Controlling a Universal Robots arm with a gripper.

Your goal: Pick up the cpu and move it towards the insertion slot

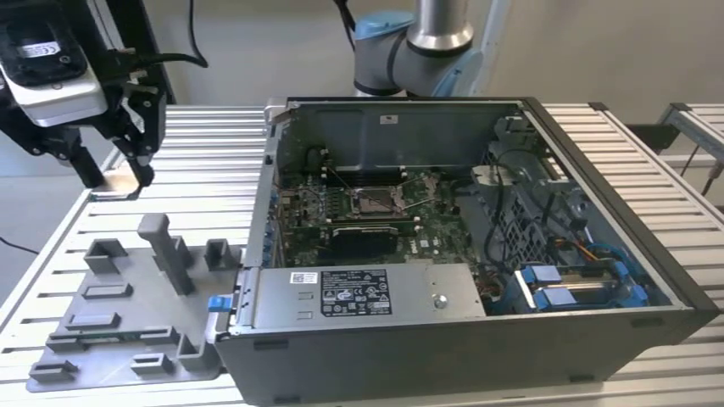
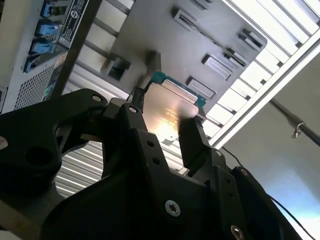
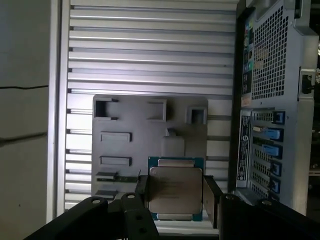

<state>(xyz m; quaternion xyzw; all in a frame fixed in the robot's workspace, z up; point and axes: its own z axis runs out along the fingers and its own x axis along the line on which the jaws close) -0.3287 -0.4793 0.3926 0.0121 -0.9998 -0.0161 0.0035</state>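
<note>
The gripper (image 1: 115,178) hangs over the slatted table (image 1: 215,161) at the exterior view's upper left, its fingers (image 3: 212,195) drawn in narrow on two opposite edges of the cpu (image 3: 175,189). In both wrist views the plate's pale metal face sits between the black fingers, turned toward the cameras. By my reading it is flat and clear of any support. The grey plastic tray (image 1: 125,309) lies at about 6 o'clock from the gripper in the exterior view, and the plate touches none of its blocks.

The relation that matters is this: the insertion slot (image 1: 374,201) lies at roughly 3 o'clock from the gripper in the exterior view, well apart, down on the board inside the open computer case (image 1: 267,170). The case's side wall stands upright between the two, so a straight line at table height is barred (the open way, I judge, is over the rim). The cpu is nearly square, with no long axis to speak of. Whether its edges sit parallel to the socket's metal frame I cannot tell.

Above the case the air is open. At the slot's 6 o'clock comes a black patch (image 1: 359,242), then the white-labelled metal box (image 1: 351,292). Cables (image 1: 509,182) crowd its 3 o'clock side.
</note>
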